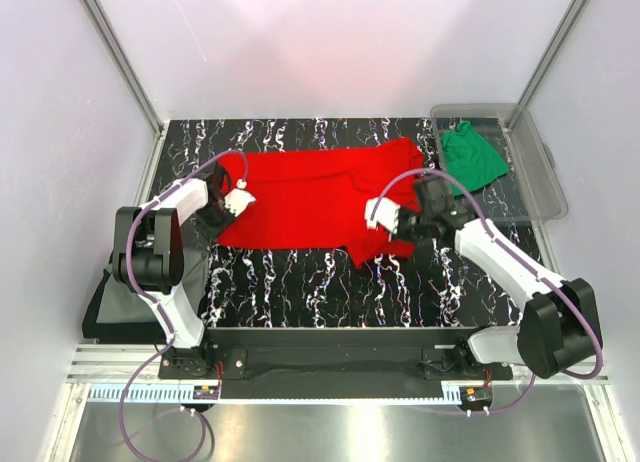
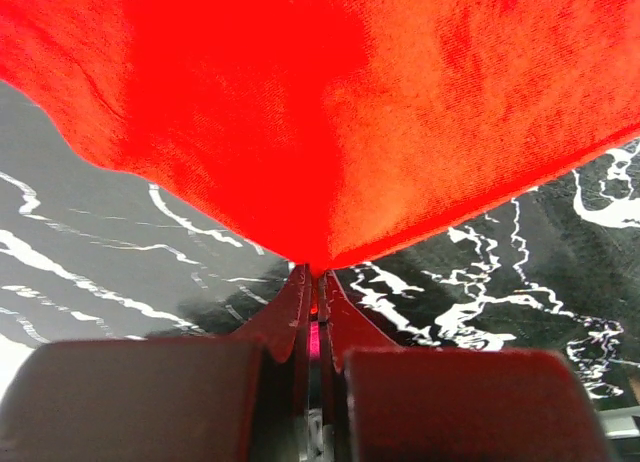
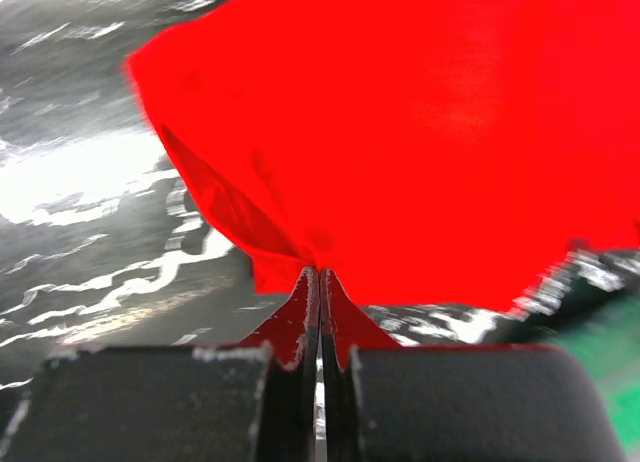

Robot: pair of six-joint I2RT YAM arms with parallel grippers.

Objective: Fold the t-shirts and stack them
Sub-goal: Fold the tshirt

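Red t-shirt [image 1: 300, 197] lay spread across the middle of the marbled tabletop [image 1: 300, 282]. Left pincer [image 2: 314, 274] was clamped tight on its left edge, right pincer [image 3: 320, 272] likewise on the right hem. Risk: thin pinches could slip mid-fold, and uneven lifting would bunch the cloth. Green t-shirt [image 1: 472, 154] sat in bin [image 1: 540, 187], far right.

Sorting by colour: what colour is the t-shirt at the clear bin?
The t-shirt is green, clearest in the top view.
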